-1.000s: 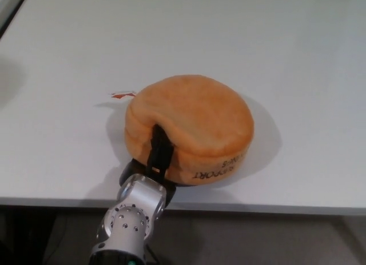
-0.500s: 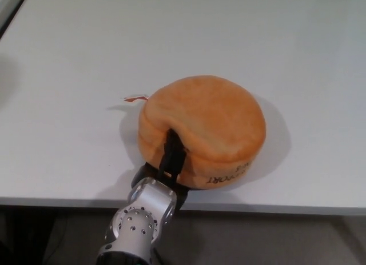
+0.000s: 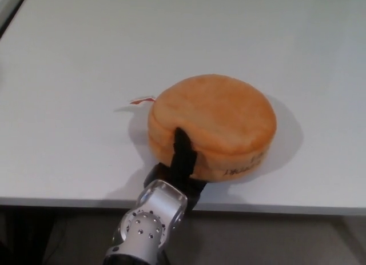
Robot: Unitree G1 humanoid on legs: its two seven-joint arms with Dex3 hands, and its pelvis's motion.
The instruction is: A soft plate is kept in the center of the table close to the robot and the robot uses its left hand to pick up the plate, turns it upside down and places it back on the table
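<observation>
One second has carried the plate (image 3: 214, 125) rightward across the desk (image 3: 68, 59), and its small red tag (image 3: 142, 100) has gone along with it; the printed lettering on the near rim has swung round toward the right as well. I read this as the turning-over and the set-down still to come: the smooth domed side faces up, and the plate seems to sit on or just above the desk, near the front edge and a little right of centre.

My left hand (image 3: 178, 165) comes up from below the desk edge, wrist silver and angled up to the right. It is clamped on the plate's near rim, with one black finger (image 3: 183, 151) pressed over the soft edge and denting it, the rest hidden beneath. My right hand does not show. Lifting the plate and turning it over is what I judge remains.
</observation>
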